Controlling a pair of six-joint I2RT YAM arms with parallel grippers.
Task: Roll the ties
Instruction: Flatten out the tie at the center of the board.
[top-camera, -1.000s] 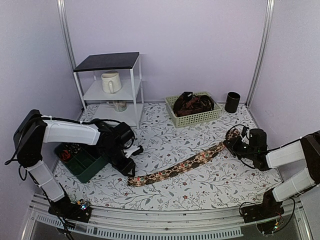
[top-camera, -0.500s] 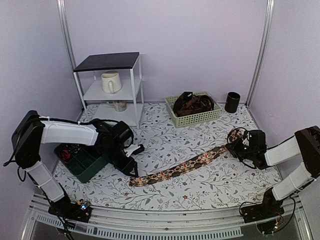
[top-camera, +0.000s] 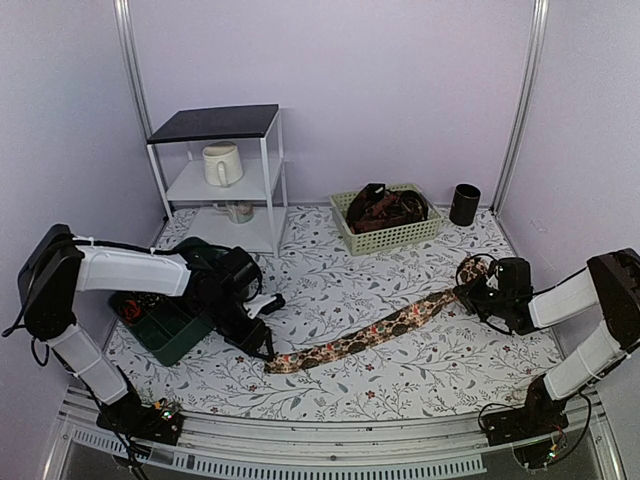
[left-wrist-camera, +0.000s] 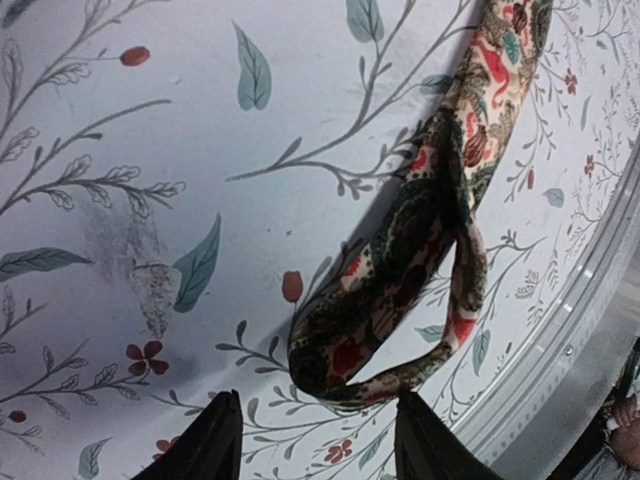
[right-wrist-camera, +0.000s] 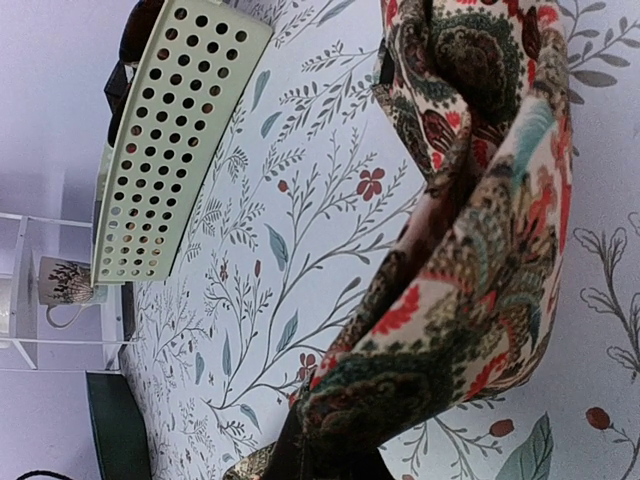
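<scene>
- Left gripper (left-wrist-camera: 315, 445): black fingers spread partway and empty, just short of the looped left end of a long, narrow brown-and-red paisley fabric tie (top-camera: 370, 334).
- The tie lies diagonally across the white leaf-printed tablecloth (top-camera: 330, 285), stretched between both arms.
- Right gripper (top-camera: 472, 291): clamped tight on the tie's bunched right end.

Tie (left-wrist-camera: 440, 200): soft printed cloth, matt. Table cover (left-wrist-camera: 250, 200): smooth, matt, one scuffed grey smudge. Basket (right-wrist-camera: 170, 150): perforated pale plastic.
</scene>
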